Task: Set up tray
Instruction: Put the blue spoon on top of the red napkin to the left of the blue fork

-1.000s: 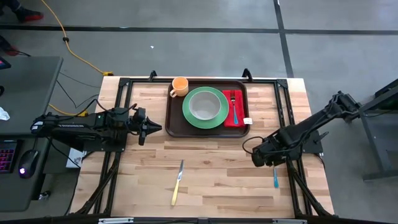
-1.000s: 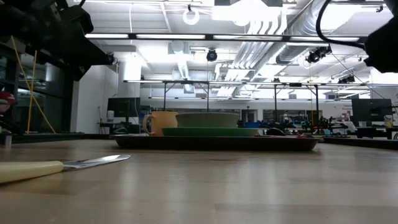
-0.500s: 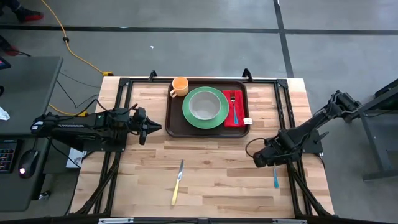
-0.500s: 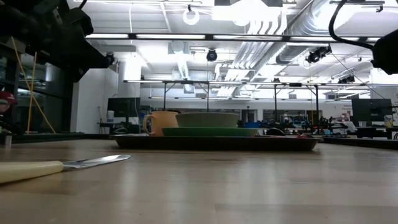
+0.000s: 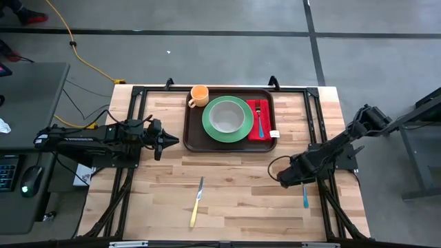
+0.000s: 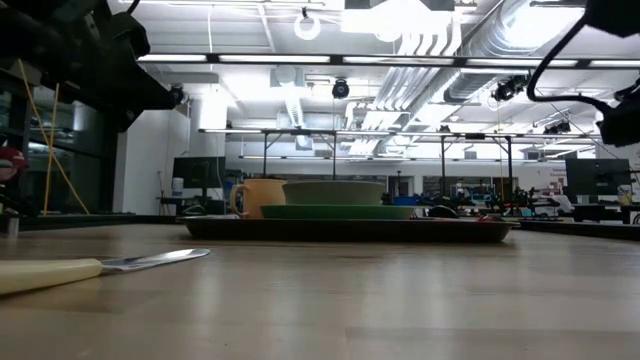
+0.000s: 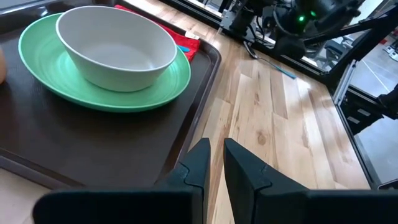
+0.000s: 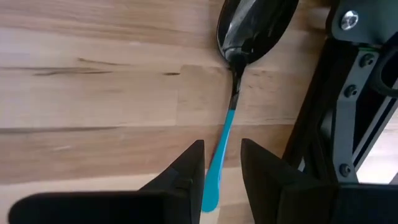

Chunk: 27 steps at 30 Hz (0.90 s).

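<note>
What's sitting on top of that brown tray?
On the tray: a green plate holding a pale bowl, an orange mug at one corner, and a red napkin with a blue-handled utensil. Whatever lies beneath the plate and napkin is covered.

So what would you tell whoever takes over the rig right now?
Left hand: empty, fingers slightly apart, waiting beside the large dark brown plastic tray.
Right hand: fingers open, over the blue-handled metal spoon on the table's right side, not gripping it.
Done: round green plate with white bowl, orange mug, red napkin with a blue-handled utensil on it.
Left: the spoon and the yellow-handled knife, both on bare wood.
</note>
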Each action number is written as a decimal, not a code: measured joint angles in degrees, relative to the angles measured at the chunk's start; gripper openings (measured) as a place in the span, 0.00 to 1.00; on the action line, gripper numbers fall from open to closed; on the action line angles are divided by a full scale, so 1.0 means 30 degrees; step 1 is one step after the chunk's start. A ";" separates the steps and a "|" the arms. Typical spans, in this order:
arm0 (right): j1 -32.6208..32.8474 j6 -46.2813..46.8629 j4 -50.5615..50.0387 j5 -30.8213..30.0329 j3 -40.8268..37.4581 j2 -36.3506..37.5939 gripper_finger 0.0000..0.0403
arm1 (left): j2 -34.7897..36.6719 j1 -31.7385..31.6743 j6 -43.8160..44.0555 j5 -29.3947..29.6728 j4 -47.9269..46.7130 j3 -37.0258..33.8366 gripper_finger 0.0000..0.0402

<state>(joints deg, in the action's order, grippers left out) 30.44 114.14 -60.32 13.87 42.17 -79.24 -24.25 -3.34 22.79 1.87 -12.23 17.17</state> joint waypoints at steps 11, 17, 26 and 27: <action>0.0743 0.0358 -0.0405 0.0903 0.0473 -0.0692 0.21 | 0.0000 0.0002 0.0067 -0.1020 0.0007 0.0000 0.19; 0.1416 0.0454 -0.1230 0.0545 0.0656 -0.0677 0.21 | 0.0007 0.0002 0.0168 -0.1020 0.0007 0.0000 0.19; 0.1909 0.0432 -0.2262 0.0505 0.0634 -0.0059 0.21 | 0.0000 -0.0006 0.0495 -0.0967 0.0007 0.0007 0.19; 0.1909 0.0379 -0.2526 0.0389 0.0634 0.0161 0.21 | 0.0000 -0.0006 0.0504 -0.0954 0.0007 0.0001 0.19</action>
<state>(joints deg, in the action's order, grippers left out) 36.16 115.28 -67.90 15.04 44.07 -78.76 -24.25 -3.36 24.30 -0.99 -12.21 17.17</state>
